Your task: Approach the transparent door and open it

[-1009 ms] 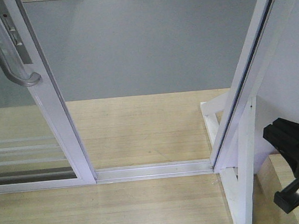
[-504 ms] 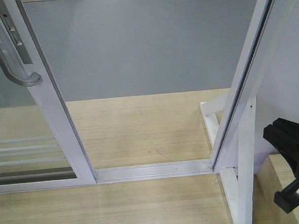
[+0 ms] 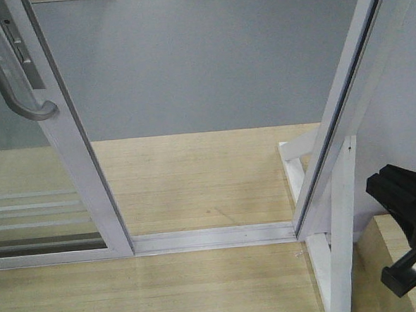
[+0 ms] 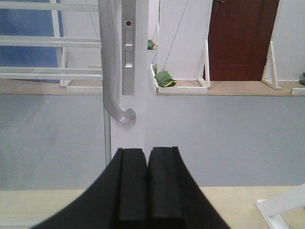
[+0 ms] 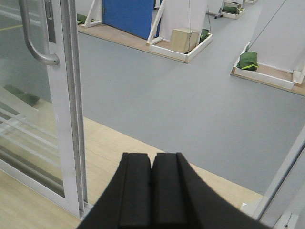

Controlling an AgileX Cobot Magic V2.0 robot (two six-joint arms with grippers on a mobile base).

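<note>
1. Standing at the left end of the floor track [image 3: 213, 237], the sliding glass door [image 3: 74, 157] leaves a wide gap between its white frame and the slanted white post [image 3: 339, 112] at the track's right end.
2. Its grey curved handle [image 3: 13, 90] sits on the frame's left side, in front of the glass, and thin white bars cross the pane lower down.
3. From the left wrist, the handle [image 4: 108, 71] hangs just left of a narrow grey lock plate [image 4: 128, 47] with a small red dot. Any marking on the plate is too small to read.
4. The left gripper [image 4: 147, 191] has its two black pads pressed together with nothing between them. It points at the door frame below the handle's curled end and stands apart from it.
5. The right gripper [image 5: 152, 195] is likewise closed on nothing, with the door frame off to its left. The front camera shows it low beside the white post.
6. Beyond the wooden floor's [image 3: 195, 178] far edge lies grey floor [image 3: 202, 64], with green bags [image 4: 165, 78], a cardboard box [image 5: 184, 39] and a blue panel [image 5: 128, 16] farther off.
7. Compared with a second ago, the door, the handle and the right arm sit where they were.
</note>
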